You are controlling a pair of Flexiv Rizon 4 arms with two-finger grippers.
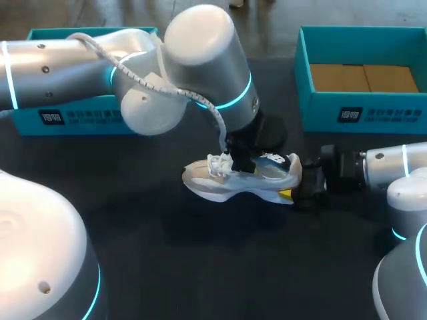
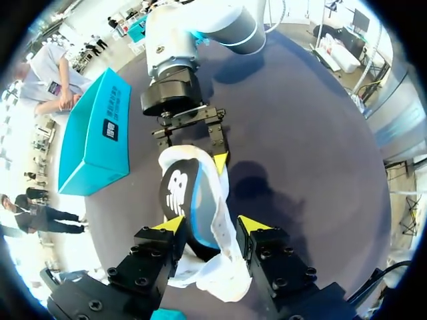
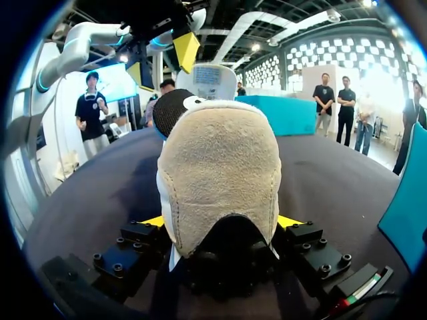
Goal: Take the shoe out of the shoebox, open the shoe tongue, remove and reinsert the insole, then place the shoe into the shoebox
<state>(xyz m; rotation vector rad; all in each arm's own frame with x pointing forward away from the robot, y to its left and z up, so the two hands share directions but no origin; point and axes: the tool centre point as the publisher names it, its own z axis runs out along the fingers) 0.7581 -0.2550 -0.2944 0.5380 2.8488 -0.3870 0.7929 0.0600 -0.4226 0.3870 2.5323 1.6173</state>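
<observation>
Two hands are working one shoe [image 1: 233, 180] (already out of the shoebox [image 1: 360, 113], lying on the bench [image 1: 200, 267]): the right hand [image 3: 220, 223] is clamping its heel, and the left hand [image 2: 212, 227] is hovering spread apart over the tongue [image 2: 179, 193]. Insole work and reboxing are probably remaining.

Shoe [image 1: 243, 179]: white sole and laces, beige suede heel, blue collar lining, black inner part bearing a white logo, white tongue with a pale blue patch.

Table [image 1: 200, 267] under the shoe: black, unpatterned.

Left box [image 1: 93, 123], beyond the shoe: teal walls.

Right box [image 1: 393, 110], beyond the shoe: teal walls, brown cardboard floor.

Each box carries a black label [image 1: 350, 115] with white print.

Left arm [image 1: 200, 60] and right arm [image 1: 400, 167]: silver-white shells with glowing cyan rings.

Left gripper [image 2: 212, 224] and right gripper [image 3: 222, 220]: black bodies, yellow tips.

Cable [image 1: 217, 120] above the shoe: white with dark flecks.
</observation>
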